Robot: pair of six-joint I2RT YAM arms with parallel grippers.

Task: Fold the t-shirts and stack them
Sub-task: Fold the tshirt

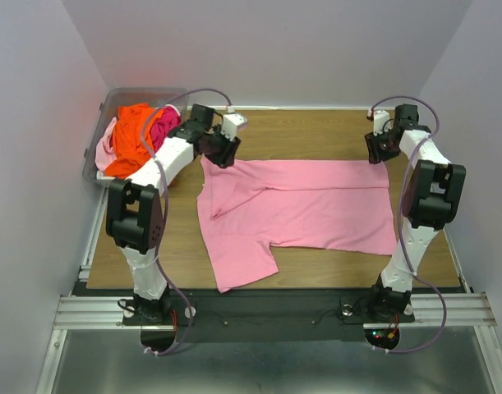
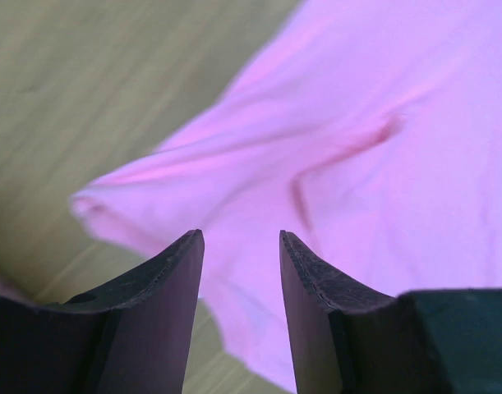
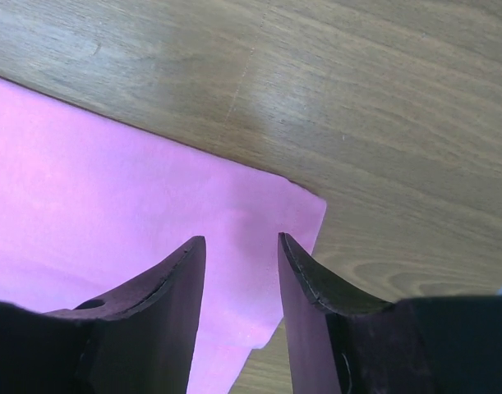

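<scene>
A light pink t-shirt [image 1: 300, 209] lies spread on the wooden table [image 1: 316, 135], folded lengthwise, with one sleeve reaching toward the near edge. My left gripper [image 1: 222, 152] hovers over the shirt's far left corner, open, nothing between its fingers; the left wrist view shows the creased pink cloth [image 2: 349, 148] below the open left gripper [image 2: 241, 238]. My right gripper [image 1: 378, 148] stands over the far right corner, also open and empty; the right wrist view has that shirt corner [image 3: 292, 205] lying flat beneath the right gripper [image 3: 241, 240]. Orange [image 1: 131, 139] and hot pink [image 1: 162, 127] t-shirts are heaped in the bin.
A clear plastic bin [image 1: 111, 107] sits at the table's far left corner, next to the left arm. White walls close in the table on three sides. Bare wood shows behind the shirt and at its near left [image 1: 177, 246].
</scene>
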